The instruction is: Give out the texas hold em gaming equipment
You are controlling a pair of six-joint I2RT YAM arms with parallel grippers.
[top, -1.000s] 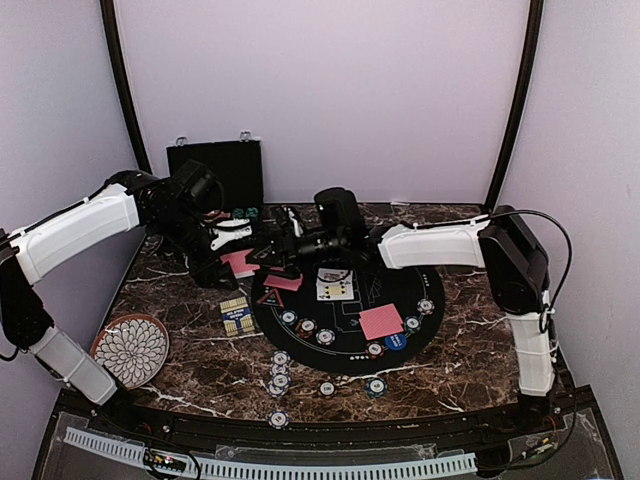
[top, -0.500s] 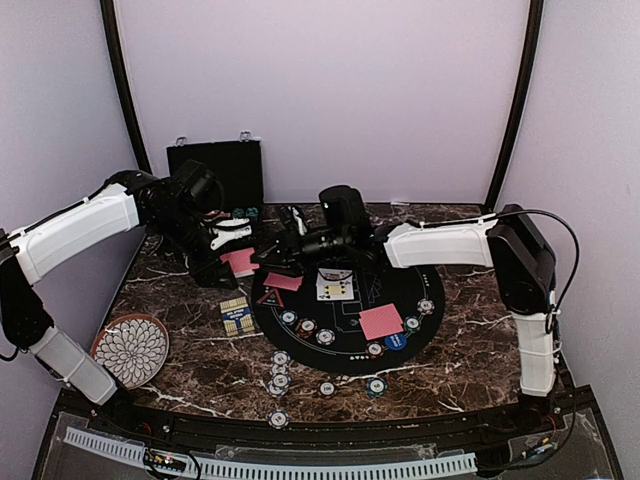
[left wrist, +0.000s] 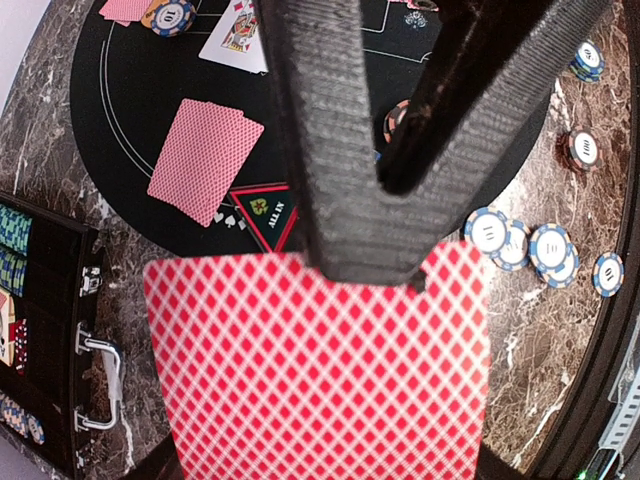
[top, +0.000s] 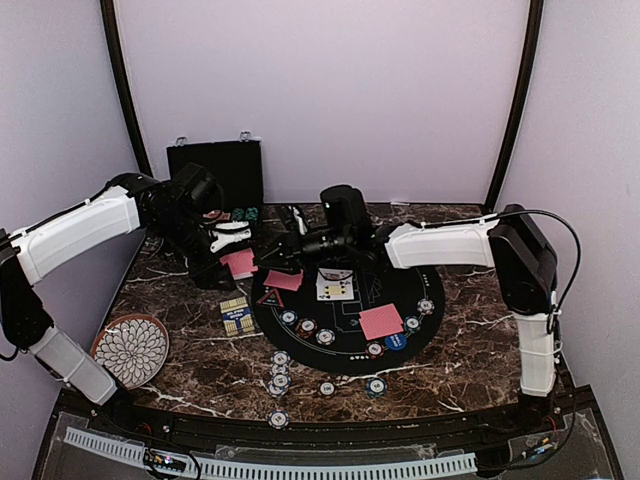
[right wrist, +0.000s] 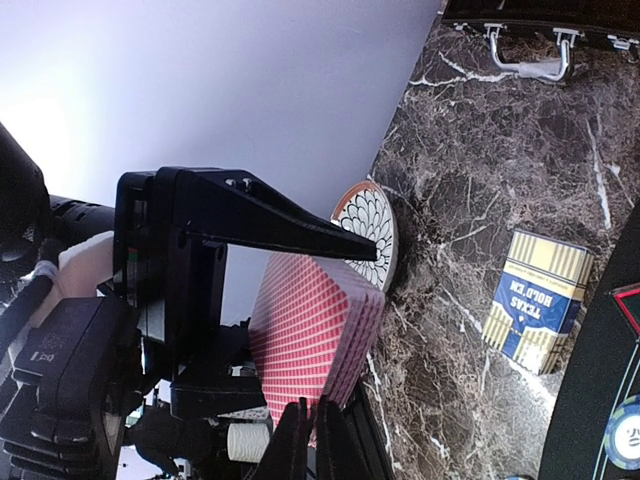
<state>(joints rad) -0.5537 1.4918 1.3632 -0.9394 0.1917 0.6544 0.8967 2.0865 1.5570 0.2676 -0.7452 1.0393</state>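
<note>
Left hand (left wrist: 400, 200): I see it clamped on the deck (left wrist: 320, 360), red backs to the wrist camera, held above the tabletop (top: 190, 370) at the mat's (top: 350, 345) left rim.
Right hand (right wrist: 308, 435): fingers nearly together, tips at the deck's lower edge; whether they pinch a card I cannot tell.
Dealt so far: red-backed cards (top: 381, 321) and face-up cards (top: 335, 285) lie on the mat; chips (top: 280, 370) sit along its near edge and on the marble.
Triangle marker (left wrist: 264, 214): on the mat, just beside a dealt pair (left wrist: 203, 160).
Risk: I judge the right tips may drag several cards at once, fanning or spilling the deck.
Risk: hands are close; a misjudged pull could knock them together.
</note>
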